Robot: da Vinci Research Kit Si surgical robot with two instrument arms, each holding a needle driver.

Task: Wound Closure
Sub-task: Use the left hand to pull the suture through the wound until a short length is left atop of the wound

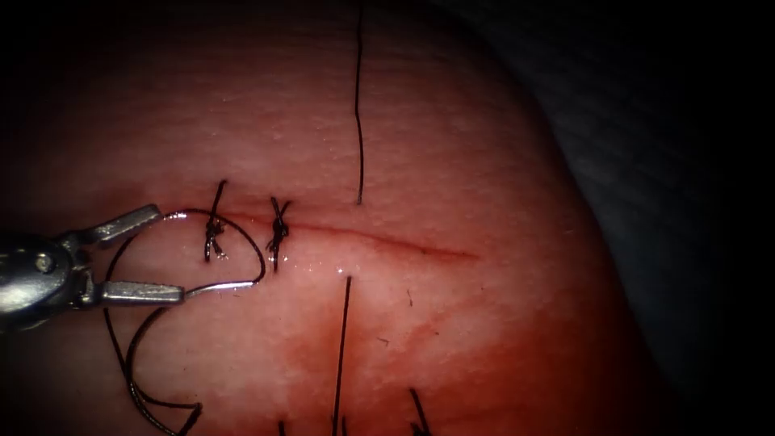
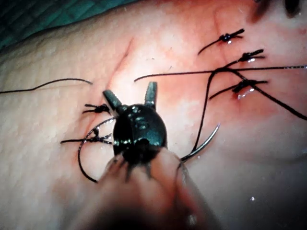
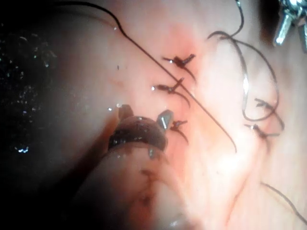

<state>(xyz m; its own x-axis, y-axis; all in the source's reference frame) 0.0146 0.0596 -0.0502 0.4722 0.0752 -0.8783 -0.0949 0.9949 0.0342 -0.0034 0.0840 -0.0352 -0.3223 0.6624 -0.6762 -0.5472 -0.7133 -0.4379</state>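
Left tool: The left tool (image 1: 168, 253) came in from the left edge of the endoscope view. Its jaws were spread wide and held nothing.
Right tool: The right tool (image 3: 145, 115) was seen in its own wrist view. Its jaws were parted and empty, close above the tissue.
Needle: The needle (image 1: 242, 246) lay loose on the tissue at the left end of the cut. It curved below the leftmost knot, and none of it looked buried. Its bright end lay just beside the tip of the lower jaw. Whether the two touched could not be told.
Thread: The thread (image 1: 133, 379) ran in dark loops toward the lower left of the frame. A separate strand (image 1: 359, 105) rose to the top edge.
Cut: The cut (image 1: 387, 241) was a thin red line running left to right. Two knots (image 1: 277, 230) already tied it at its left end, and the right stretch was unstitched.
Handling, as a judgement: A pick-up seemed to be in hand. A sound grasp would take the needle's body well back from the point and square across the jaws. It would catch neither the knot nor the thread.
Materials: The needle was slim, polished, curved steel. The thread was black and springy. The tissue (image 1: 500, 161) was pale pink, moist and finely pebbled, with red fluid (image 1: 404, 355) in the lower middle.
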